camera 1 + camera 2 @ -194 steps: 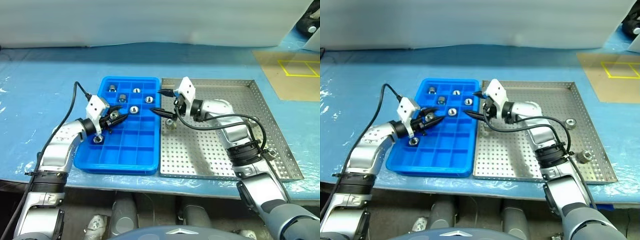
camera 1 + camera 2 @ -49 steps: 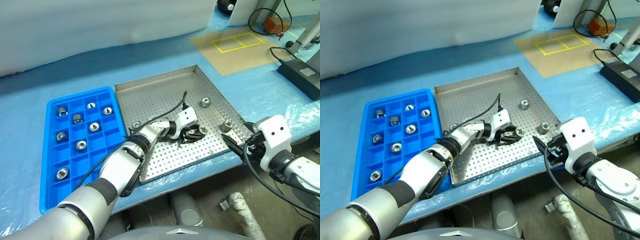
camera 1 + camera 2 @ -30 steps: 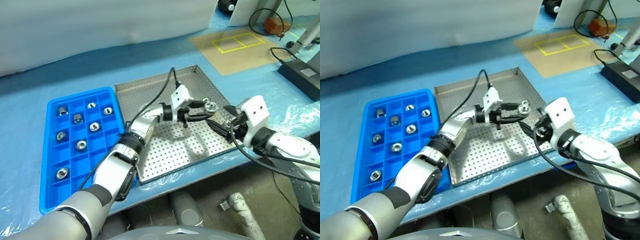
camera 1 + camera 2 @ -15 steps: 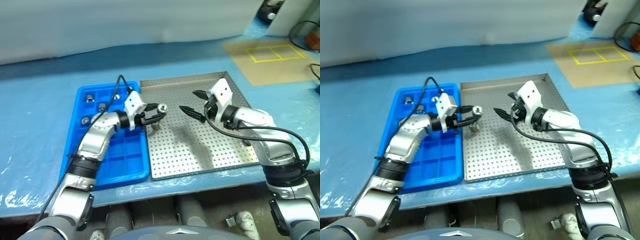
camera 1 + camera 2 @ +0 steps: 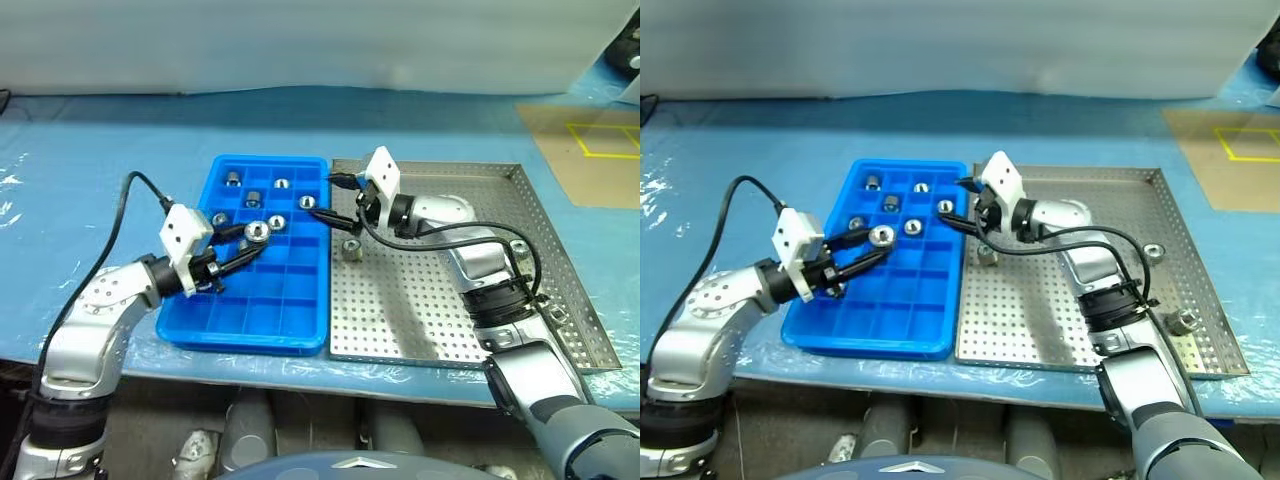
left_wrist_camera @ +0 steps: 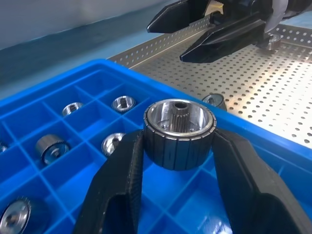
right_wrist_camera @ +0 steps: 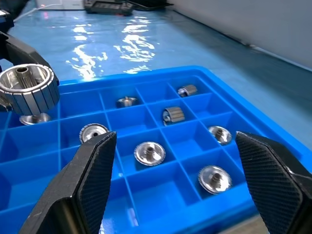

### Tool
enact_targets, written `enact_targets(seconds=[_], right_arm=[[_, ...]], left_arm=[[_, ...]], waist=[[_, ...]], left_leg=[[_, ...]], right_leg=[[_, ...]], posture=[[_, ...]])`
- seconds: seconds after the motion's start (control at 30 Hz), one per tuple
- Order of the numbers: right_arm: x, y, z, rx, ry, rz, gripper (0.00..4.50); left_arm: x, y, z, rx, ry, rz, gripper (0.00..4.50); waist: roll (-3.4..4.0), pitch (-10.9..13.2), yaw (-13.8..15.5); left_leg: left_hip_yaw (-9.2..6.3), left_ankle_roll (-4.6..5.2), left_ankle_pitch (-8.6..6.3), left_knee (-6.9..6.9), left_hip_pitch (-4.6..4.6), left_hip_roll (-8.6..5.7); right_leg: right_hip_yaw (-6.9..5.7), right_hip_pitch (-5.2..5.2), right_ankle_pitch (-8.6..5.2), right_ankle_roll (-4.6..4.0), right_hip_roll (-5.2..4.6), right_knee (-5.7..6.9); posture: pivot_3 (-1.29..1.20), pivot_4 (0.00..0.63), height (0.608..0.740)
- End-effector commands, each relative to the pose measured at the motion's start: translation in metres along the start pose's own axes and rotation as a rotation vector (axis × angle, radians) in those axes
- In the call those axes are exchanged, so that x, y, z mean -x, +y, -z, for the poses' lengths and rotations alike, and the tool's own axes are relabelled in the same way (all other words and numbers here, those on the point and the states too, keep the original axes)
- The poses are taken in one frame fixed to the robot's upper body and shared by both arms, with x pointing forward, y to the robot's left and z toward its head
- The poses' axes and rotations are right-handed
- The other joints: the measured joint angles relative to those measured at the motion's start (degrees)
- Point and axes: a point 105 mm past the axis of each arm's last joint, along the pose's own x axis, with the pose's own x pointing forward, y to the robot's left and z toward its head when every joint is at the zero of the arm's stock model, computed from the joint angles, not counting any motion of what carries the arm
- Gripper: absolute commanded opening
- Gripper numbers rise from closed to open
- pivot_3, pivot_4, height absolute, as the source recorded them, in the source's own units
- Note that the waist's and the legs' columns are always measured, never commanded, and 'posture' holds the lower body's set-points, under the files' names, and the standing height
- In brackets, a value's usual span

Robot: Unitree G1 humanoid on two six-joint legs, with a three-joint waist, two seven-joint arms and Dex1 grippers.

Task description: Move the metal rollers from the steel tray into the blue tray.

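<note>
**Left gripper carrying a roller over the blue tray**

At the left of the head view, the left gripper (image 5: pixel 238 243) is clamping a roller (image 5: pixel 257 232) between its two black fingers and holding it above the middle cells of the blue tray (image 5: pixel 245 320). The step in hand is the drop-off: the next move, as I judge it, is lowering the roller over a vacant cell and releasing it squarely, so it is not catching on a divider.

The held roller is looking like a short, bright cylinder with a ribbed side wall and a bored centre. The blue tray is glossy moulded plastic, a grid of square cells; several cells toward its upper end are already holding rollers.

Further right, the right gripper (image 5: pixel 328 198) is standing spread wide and empty, hanging over the seam between the trays. Just below it, one roller (image 5: pixel 352 249) is sitting on the steel tray (image 5: pixel 440 330), a dull sheet punched with fine holes and edged by a low rim. Two more small metal pieces are lying near its right edge. The table (image 5: pixel 90 160) is wearing crinkled blue film.
</note>
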Motion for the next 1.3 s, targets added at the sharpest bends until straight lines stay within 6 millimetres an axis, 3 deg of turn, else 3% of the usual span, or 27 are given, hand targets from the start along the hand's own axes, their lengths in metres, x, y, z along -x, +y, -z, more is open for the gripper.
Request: enact_targets(seconds=[0.03,0.33,0.47,0.8,1.17,1.3], right_arm=[[-0.007,0.003,-0.015,0.052,-0.047,-0.042,4.02],[-0.012,0.008,-0.013,0.052,-0.052,-0.067,4.02],[-0.01,0.009,-0.012,0.049,-0.049,-0.057,4.02],[-0.002,0.007,-0.007,0.047,-0.034,-0.024,4.02],[-0.001,0.008,-0.004,0.045,-0.031,-0.014,4.02],[0.0,0.007,-0.004,0.046,-0.03,-0.009,4.02]], left_arm=[[0.014,-0.001,-0.004,-0.002,0.002,-0.038,1.77],[0.042,0.004,0.017,0.064,0.063,-0.103,1.77],[0.05,-0.002,0.024,0.065,0.093,-0.068,1.77],[0.075,0.005,0.026,0.062,0.135,-0.092,1.77],[0.068,-0.027,0.037,0.086,0.196,0.089,1.77],[0.067,-0.03,0.047,0.091,0.219,0.106,1.77]], waist=[[0.0,0.0,0.43],[-0.01,-0.01,0.8],[-0.02,-0.01,0.67],[-0.02,-0.01,0.53],[-0.03,-0.02,0.5],[-0.03,-0.02,0.5]], left_leg=[[0.0,-0.04,0.02,0.0,0.03,0.04],[-0.11,-0.63,0.36,-0.24,0.03,0.67],[-0.11,-0.68,0.39,-0.3,0.08,0.67],[-0.1,-0.7,0.4,-0.3,0.1,0.7],[-0.09,-0.73,0.42,-0.32,0.14,0.74],[-0.09,-0.74,0.42,-0.32,0.14,0.75]], right_leg=[[0.0,0.0,0.0,0.0,0.07,0.02],[0.1,-0.3,-0.05,-0.11,0.81,0.29],[0.11,-0.32,-0.06,-0.12,0.84,0.32],[0.13,-0.34,-0.06,-0.12,0.88,0.33],[0.15,-0.36,-0.06,-0.13,0.93,0.36],[0.16,-0.36,-0.06,-0.13,0.94,0.38]], posture=[[0.19,0.15,0.74],[0.16,0.15,0.74],[0.14,0.15,0.74],[0.11,0.15,0.74],[0.1,0.15,0.74],[0.09,0.15,0.74]])
